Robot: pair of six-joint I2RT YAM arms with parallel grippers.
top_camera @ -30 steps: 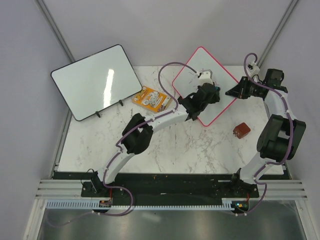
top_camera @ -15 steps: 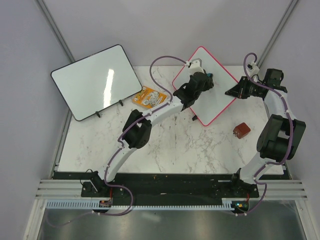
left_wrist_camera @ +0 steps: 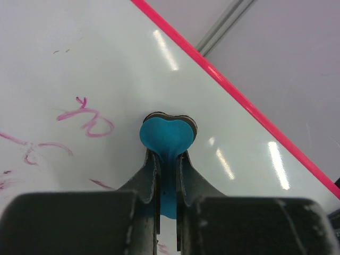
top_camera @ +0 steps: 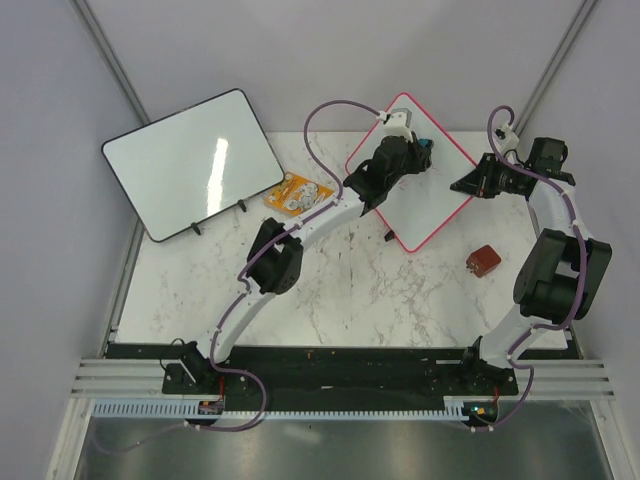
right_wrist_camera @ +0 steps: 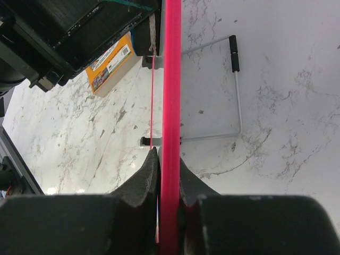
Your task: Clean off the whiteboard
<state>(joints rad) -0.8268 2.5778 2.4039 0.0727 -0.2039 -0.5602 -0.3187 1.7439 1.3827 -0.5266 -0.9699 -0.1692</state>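
The pink-framed whiteboard stands tilted at the back right of the table. Its white face carries red scribbles at the left in the left wrist view. My left gripper is shut on a blue eraser with a dark pad, pressed flat on the board near its upper pink edge. My right gripper is shut on the board's right edge, seen edge-on as a pink strip between the fingers.
A larger black-framed whiteboard stands at the back left. An orange packet lies beside the left arm. A small brown block lies at the right. The board's wire stand rests on the marble top.
My left gripper has slid the eraser up and away across the board, from its middle toward the upper edge. The right gripper has kept its hold and not moved.
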